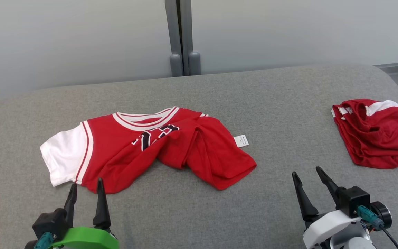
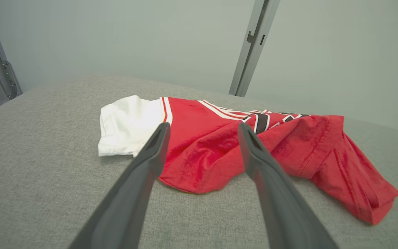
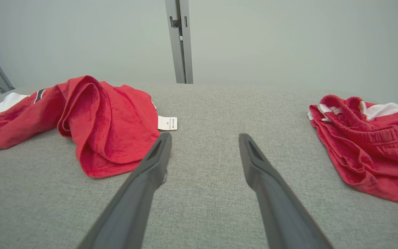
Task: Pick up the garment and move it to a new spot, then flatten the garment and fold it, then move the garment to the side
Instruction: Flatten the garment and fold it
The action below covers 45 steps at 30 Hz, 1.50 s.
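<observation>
The garment (image 1: 143,148) is a red jersey with white sleeves and black numbers, lying crumpled on the grey padded table (image 1: 199,214), left of centre. Its right half is folded over, and a white label (image 1: 241,140) sticks out. My left gripper (image 1: 85,188) stands open just in front of the jersey's lower left hem, with nothing between its fingers. In the left wrist view the jersey (image 2: 219,148) lies just beyond the spread fingers of the left gripper (image 2: 202,129). My right gripper (image 1: 306,174) is open over bare table, to the right of the jersey (image 3: 98,128).
A second red garment (image 1: 375,133), bunched with a white stripe, lies at the table's right edge and shows in the right wrist view (image 3: 368,145). A grey post (image 1: 181,38) stands against the pale wall behind the table.
</observation>
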Available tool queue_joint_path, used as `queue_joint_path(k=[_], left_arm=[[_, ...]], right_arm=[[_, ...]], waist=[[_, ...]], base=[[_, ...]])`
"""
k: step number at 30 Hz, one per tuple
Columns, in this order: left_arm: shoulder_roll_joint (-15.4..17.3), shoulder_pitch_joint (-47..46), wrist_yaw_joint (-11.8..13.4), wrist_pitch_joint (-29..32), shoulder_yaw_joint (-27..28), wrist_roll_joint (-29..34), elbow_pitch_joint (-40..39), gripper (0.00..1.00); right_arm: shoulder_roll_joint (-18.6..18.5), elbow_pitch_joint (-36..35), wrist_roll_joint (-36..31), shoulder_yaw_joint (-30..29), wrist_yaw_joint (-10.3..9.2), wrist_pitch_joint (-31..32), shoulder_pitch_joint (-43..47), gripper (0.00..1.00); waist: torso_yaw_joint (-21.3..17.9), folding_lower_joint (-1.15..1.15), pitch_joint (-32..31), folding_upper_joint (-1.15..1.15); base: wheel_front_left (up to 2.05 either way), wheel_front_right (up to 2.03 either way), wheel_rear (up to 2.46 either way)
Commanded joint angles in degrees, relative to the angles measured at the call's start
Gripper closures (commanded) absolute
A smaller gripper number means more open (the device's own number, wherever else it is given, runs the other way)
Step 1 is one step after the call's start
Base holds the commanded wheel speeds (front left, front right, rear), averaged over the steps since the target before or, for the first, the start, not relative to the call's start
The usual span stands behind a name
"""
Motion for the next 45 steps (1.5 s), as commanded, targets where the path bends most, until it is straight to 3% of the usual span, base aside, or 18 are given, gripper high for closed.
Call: queue_joint_path(k=[1, 8, 16, 23, 33, 43, 44, 45], left_arm=[[-0.57, 1.29, -0.28, -0.16, -0.20, 0.20, -0.13, 0.00], [-2.02, 1.82, -0.84, -0.15, -0.94, 1.02, -0.19, 0.00], [-2.56, 0.18, -1.42, -0.16, -1.85, 1.09, -0.88, 0.00], [-2.72, -1.56, -1.87, -0.16, -4.33, 0.47, -1.08, 0.00], [-2.74, -4.13, -0.33, -0.10, -8.86, -2.29, -2.61, 0.00], [-2.75, -5.00, 1.06, -0.09, -10.77, -4.21, -3.00, 0.00], [-2.75, -5.03, 1.24, -0.09, -10.78, -4.27, -3.06, 0.00], [-2.75, -5.04, 1.35, -0.10, -10.75, -4.31, -3.10, 0.00]], right_arm=[[-0.20, 0.15, -0.16, 0.10, -0.09, -0.27, 0.88, 0.00], [-0.19, 0.75, -0.91, 1.07, -0.09, -0.27, -0.06, 0.00], [-0.20, 2.64, -1.46, 7.34, -0.09, -0.26, -5.34, 0.00], [-0.25, 10.68, 0.25, 13.97, -0.09, -0.26, -13.33, 0.00], [-0.27, 25.94, 1.85, 16.47, -0.09, -0.27, -23.92, 0.00], [-0.29, 31.92, 2.03, 17.16, -0.09, -0.27, -29.37, 0.00], [-0.29, 31.89, 2.24, 17.31, -0.09, -0.26, -29.86, 0.41], [-0.29, 31.85, 2.31, 17.42, -0.09, -0.27, -30.14, 0.56]], waist=[[0.14, 0.00, -0.13, 0.00], [1.58, 0.00, 0.06, 0.00], [6.48, 0.00, 1.25, 0.00], [13.42, 0.00, 4.03, 0.00], [22.60, 0.00, 9.62, 0.00], [25.60, 0.00, 12.75, 0.00], [25.50, 0.00, 12.90, 0.00], [25.39, 0.00, 12.97, 0.00]], base=[[0.00, 0.00, 0.00], [0.00, 0.00, 0.00], [0.00, 0.00, 0.00], [0.00, 0.00, 0.00], [0.00, 0.00, 0.00], [0.00, 0.00, 0.00], [0.00, 0.00, 0.00], [0.00, 0.00, 0.00]])
